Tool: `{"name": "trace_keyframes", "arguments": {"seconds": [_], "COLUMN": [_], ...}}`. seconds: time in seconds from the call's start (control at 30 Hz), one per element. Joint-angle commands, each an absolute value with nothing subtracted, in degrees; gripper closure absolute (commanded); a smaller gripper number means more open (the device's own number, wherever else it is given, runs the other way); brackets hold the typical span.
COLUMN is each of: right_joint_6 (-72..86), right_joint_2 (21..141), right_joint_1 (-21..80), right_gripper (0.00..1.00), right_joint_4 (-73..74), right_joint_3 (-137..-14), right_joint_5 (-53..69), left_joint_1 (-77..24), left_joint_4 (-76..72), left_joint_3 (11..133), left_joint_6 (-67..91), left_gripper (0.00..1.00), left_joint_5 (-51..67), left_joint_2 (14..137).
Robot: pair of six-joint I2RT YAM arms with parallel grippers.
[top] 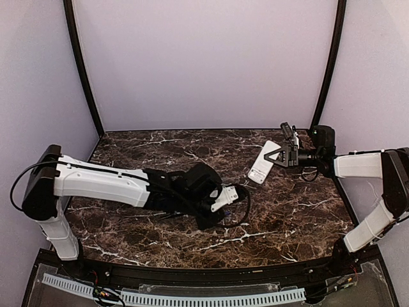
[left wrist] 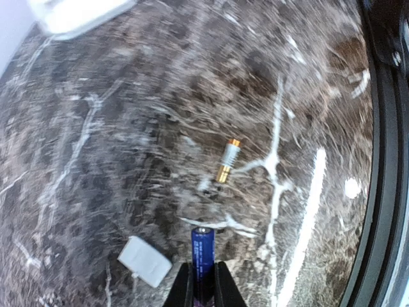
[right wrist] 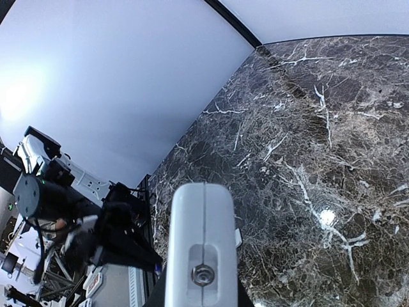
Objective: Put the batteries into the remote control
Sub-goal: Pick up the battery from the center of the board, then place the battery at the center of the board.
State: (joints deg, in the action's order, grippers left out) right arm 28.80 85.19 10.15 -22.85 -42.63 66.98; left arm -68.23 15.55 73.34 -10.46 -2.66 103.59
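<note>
The left gripper (left wrist: 203, 268) is clenching a dark blue cylindrical battery (left wrist: 202, 246) between its black fingers (left wrist: 184, 284), with the cell pointing straight ahead, button end forward. Any print on its wrapper is too blurred to read. A second silver-and-gold cylindrical battery (left wrist: 227, 160) is lying loose on the dark brown, white-veined marble tabletop (left wrist: 115, 160), well ahead of the held cell and slanted to it. Its markings are also too small to make out. A small white flat cover piece (left wrist: 146, 260) is lying on the stone just beside the left finger, apart from both cells.

The right gripper (top: 281, 155) is grasping the white rectangular plastic remote control (top: 262, 167) by one end, near the table's far right corner. In the right wrist view the handset (right wrist: 201, 236) is hanging above the stone. It is showing a plain face with a centre seam and a small metal screw, and no lettering is legible on it.

A raised black rim (left wrist: 383, 160) is running down the right side of the left wrist view, with a band of bare stone between it and the loose cell. In the top view, open marble is lying between the two grippers and across the far left of the table. A curved black pole (top: 327, 70) is standing close behind the right gripper.
</note>
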Motion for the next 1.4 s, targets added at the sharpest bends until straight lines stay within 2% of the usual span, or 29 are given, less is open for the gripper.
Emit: {"name": "trace_keyframes", "arguments": {"seconds": [0.0,0.1,0.3,0.37,0.47,0.6,0.87,1.27,1.37], "right_joint_6": [29.6,29.6,29.5,29.5,29.4,29.4,29.4,29.6,29.6], "right_joint_2": [85.2,85.2,84.9,84.9,84.9,85.1,85.5,85.8,86.0], "right_joint_1": [9.8,9.8,9.8,9.9,9.8,9.8,9.9,9.8,9.8], "right_gripper": [1.0,1.0,1.0,1.0,1.0,1.0,1.0,1.0,1.0], "right_joint_4": [-25.7,-25.7,-25.7,-25.6,-25.5,-25.6,-26.0,-26.6,-26.7], "right_joint_3": [-41.9,-41.9,-41.7,-41.6,-41.6,-41.5,-41.2,-41.1,-41.0], "right_joint_5": [67.9,68.0,67.9,67.9,67.8,67.8,67.8,67.9,67.9], "left_joint_1": [-66.1,-65.5,-64.5,-64.6,-64.5,-64.5,-64.5,-62.4,-62.3], "left_joint_4": [3.3,1.5,5.0,9.1,23.4,33.2,37.3,27.3,26.5], "left_joint_3": [64.1,57.8,51.5,51.9,56.7,58.4,59.4,55.1,54.9], "left_joint_6": [14.2,32.2,66.6,75.4,86.9,103.0,112.8,116.0,115.9], "left_gripper": [1.0,1.0,1.0,1.0,1.0,1.0,1.0,0.99,0.88], "left_joint_5": [-18.3,-28.1,-35.7,-37.3,-39.9,-38.3,-33.6,-24.0,-23.9], "left_joint_2": [92.3,87.1,83.2,83.3,85.2,89.1,93.8,98.8,99.5]}}
